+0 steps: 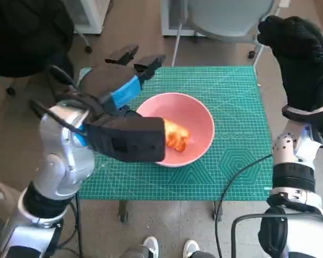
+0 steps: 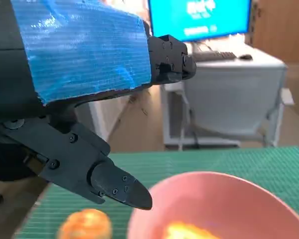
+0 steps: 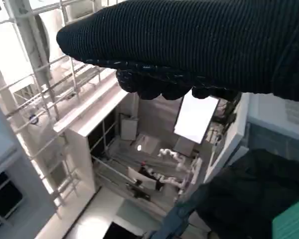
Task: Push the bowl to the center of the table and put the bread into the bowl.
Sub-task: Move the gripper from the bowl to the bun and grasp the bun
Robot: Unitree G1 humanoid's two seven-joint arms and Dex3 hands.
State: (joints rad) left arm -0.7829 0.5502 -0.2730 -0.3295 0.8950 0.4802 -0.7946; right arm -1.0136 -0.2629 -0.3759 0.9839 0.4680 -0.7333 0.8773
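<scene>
Pink bowl [image 1: 196,121] upright, approx mid worktop on green mat. Orange-brown bread [image 1: 177,136] inside, resting against near-left wall, partly hidden.

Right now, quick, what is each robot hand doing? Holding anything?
Left robot hand: open, holding nothing, above the table by the pink bowl.
Right robot hand: raised, fingers curled in, holding nothing.

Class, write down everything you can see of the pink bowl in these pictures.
The bowl is pink, round and smooth, plastic or ceramic by its look. It stands upright near the middle of the green mat. An orange-brown piece of bread lies inside, towards its left side. The left robot hand hangs above its left rim with fingers spread, hiding part of it; contact cannot be told.
</scene>
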